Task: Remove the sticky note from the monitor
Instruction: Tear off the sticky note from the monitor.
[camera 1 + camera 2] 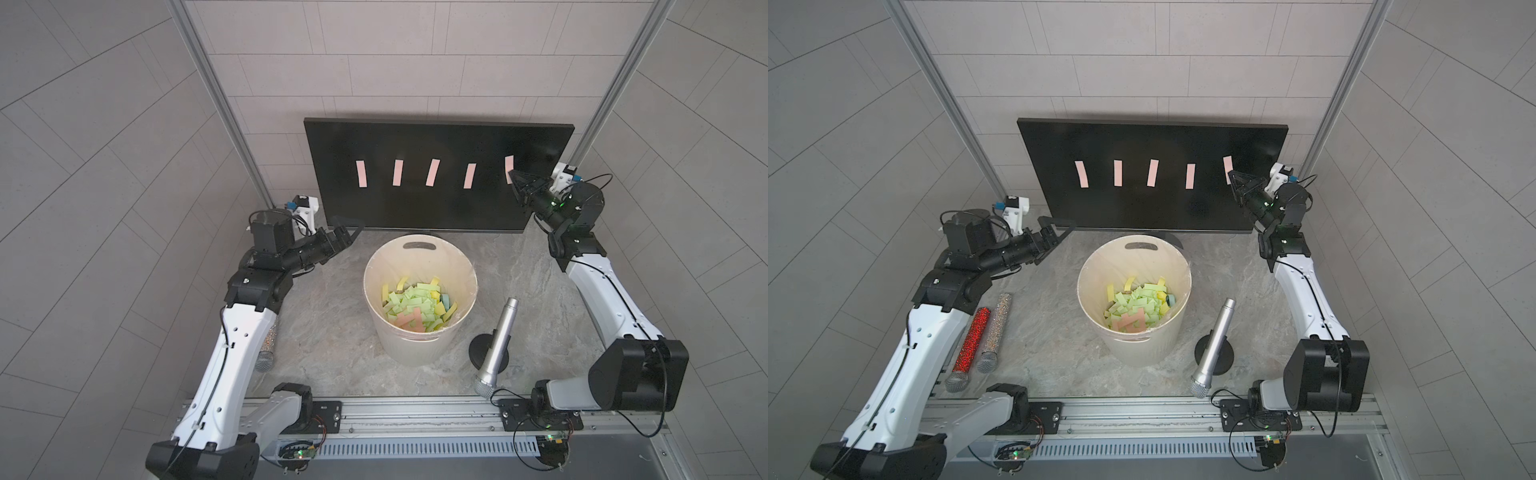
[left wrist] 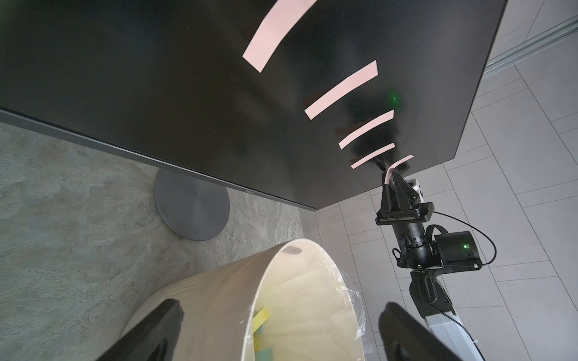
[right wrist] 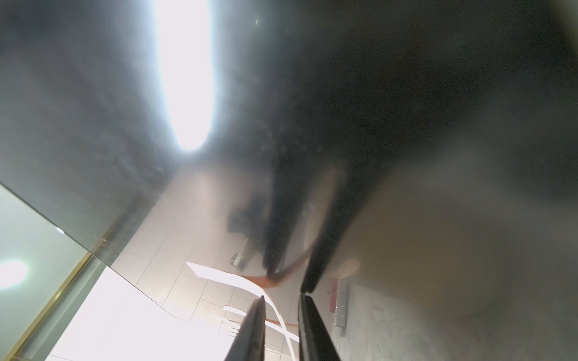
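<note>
front rail: silver aluminium extrusion rail [image 1: 415,409] carrying both arm bases, closest in both top views.
target note: narrow pale-pink paper sticky note [image 1: 508,164], rightmost of five on the screen. Upper end stuck to the glass, lower end curled off toward the right gripper [image 1: 515,178].
right jaws: narrowed around that loose end. The right wrist view shows a small gap with the strip running through it. Cannot tell whether the pads bite.
monitor: large flat black screen [image 1: 415,203], blank, on a round grey metal foot [image 2: 190,209].
other notes: four matching pink strips [image 1: 397,172], flat on the glass.
left gripper [image 1: 347,235]: jaws spread wide, empty, near the monitor's lower corner.
bucket: cream round bucket [image 1: 368,274] with a clear liner, in front of the monitor, holding green, yellow and pink scraps.
mics: silver microphone [image 1: 496,340] beside the bucket; red glitter microphone [image 1: 971,340] and silver glitter microphone [image 1: 994,328] by the left arm.
risk: a shallow bite on the curled tip lets the note slip on the pull. A straight yank instead of a peel could tear it. Fingertips sit at the glass, so pushing in could scratch it or rock the monitor.
writing: small logo on the lower bezel, too small to read. Notes look blank.
</note>
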